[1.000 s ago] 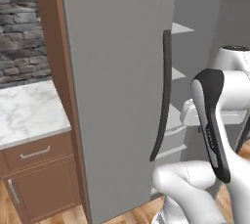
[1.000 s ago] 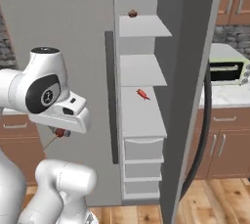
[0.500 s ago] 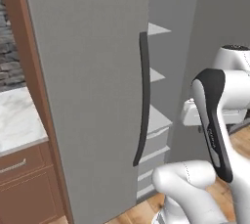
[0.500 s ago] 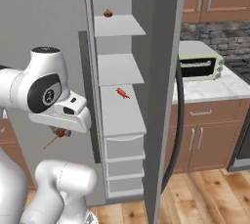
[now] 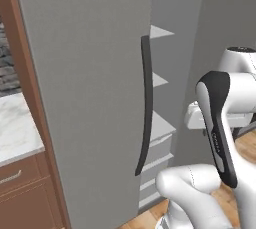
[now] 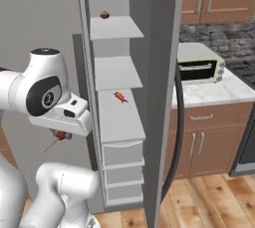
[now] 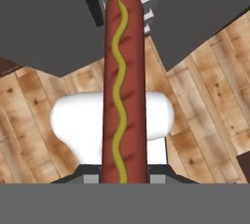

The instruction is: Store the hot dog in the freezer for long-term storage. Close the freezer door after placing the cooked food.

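Observation:
My gripper (image 7: 124, 178) is shut on the hot dog (image 7: 123, 86), a reddish-brown sausage with a wavy yellow mustard line that sticks out straight ahead of the fingers. In the right base view the gripper (image 6: 61, 134) hangs under the white wrist with the hot dog (image 6: 62, 136) as a small red spot, left of the freezer (image 6: 117, 117) and lower than its middle shelf. The freezer stands open, with white shelves and drawers. Its freezer door (image 6: 164, 72) is swung out edge-on, its dark handle (image 6: 178, 122) facing right.
A small red item (image 6: 119, 96) lies on a freezer shelf and a dark-brown lump (image 6: 104, 15) on the top one. The wider left fridge door (image 5: 85, 88) is shut, its handle (image 5: 145, 103) beside the freezer. A toaster oven (image 6: 198, 67) sits on the counter (image 6: 219, 90) to the right.
Both base views have shifted as the base drove, so the fridge sits differently in frame. The arm holds the same pose and the hot dog stays in the gripper.

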